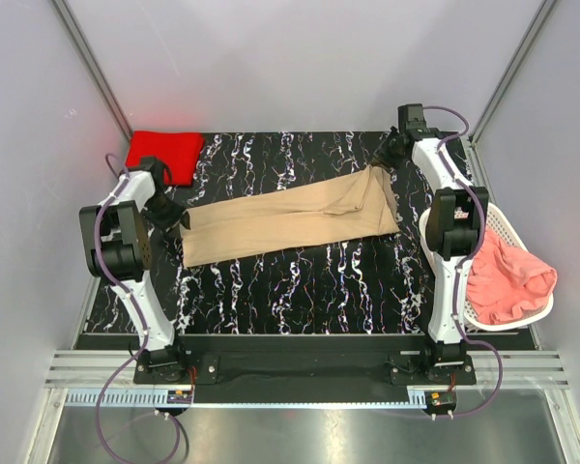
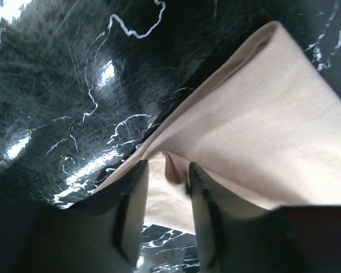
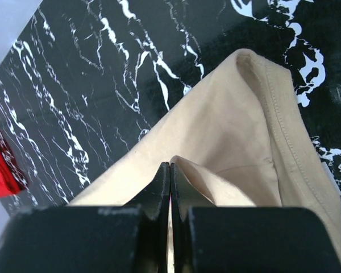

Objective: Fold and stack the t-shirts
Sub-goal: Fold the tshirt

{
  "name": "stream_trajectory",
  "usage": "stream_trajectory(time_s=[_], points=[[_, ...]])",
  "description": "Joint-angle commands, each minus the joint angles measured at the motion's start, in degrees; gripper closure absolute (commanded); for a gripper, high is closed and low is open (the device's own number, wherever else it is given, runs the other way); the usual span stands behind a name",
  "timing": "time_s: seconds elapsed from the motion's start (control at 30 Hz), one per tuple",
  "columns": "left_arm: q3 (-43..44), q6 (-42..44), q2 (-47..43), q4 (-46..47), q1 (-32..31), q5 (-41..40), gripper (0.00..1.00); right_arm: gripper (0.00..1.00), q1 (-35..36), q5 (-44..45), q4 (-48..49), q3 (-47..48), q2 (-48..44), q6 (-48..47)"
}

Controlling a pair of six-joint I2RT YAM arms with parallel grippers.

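My left gripper [image 2: 166, 170] is opening at a bunched edge of the tan t-shirt [image 1: 290, 220], with a small hump of cloth between its fingers. My right gripper [image 3: 170, 168] is pressed flat together on a thin fold at the shirt's other end. The shirt lies as a long band on the black marble table [image 1: 300, 280] between the two hands.

The weak point, I judge, is the right pinch. Only a sliver of fabric sits in those jaws, so a pull away from the left hand could slip it out and drop that end in a heap. The left hand is letting go and has no firm grip on the cloth.

The one container, the white lattice basket [image 1: 504, 224], sits outboard of the right arm, behind its gripper, and holds the crumpled salmon-pink t-shirt [image 1: 510, 278]. The folded red t-shirt [image 1: 164, 155] lies just beyond the left gripper, on the table.
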Motion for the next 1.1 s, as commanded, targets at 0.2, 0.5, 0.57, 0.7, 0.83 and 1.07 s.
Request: stream_trajectory(time_s=[0.2,0.5,0.57,0.7,0.83,1.07], points=[[5.56,2.41,-6.95,-3.04,0.35,-4.59,0.37,0.9,-1.11,-3.22,-3.74,14.59,9.27,14.24],[-5.6,7.42,-19.09,3.97,-4.13,1.81,0.35,0.58,-1.28,-5.77,-15.16,28.76,13.68,15.23],[-8.93,8.47,-21.54,6.7,-7.02,5.31,0.36,0.57,-1.28,-3.49,-17.54,26.23,8.35,7.6],[-10.71,9.18,-21.21,11.01,-12.56,8.93,0.37,0.56,-1.2,-0.07,-23.15,10.97,-3.36,-3.57],[-11.06,7.07,-16.82,11.9,-14.15,12.27,0.39,0.53,-1.2,5.21,-21.08,-9.96,-17.77,-11.92],[-8.86,7.07,-9.09,6.98,-13.72,10.43,0.41,0.63,-1.28,4.69,-16.49,-27.4,-27.99,-19.32]])
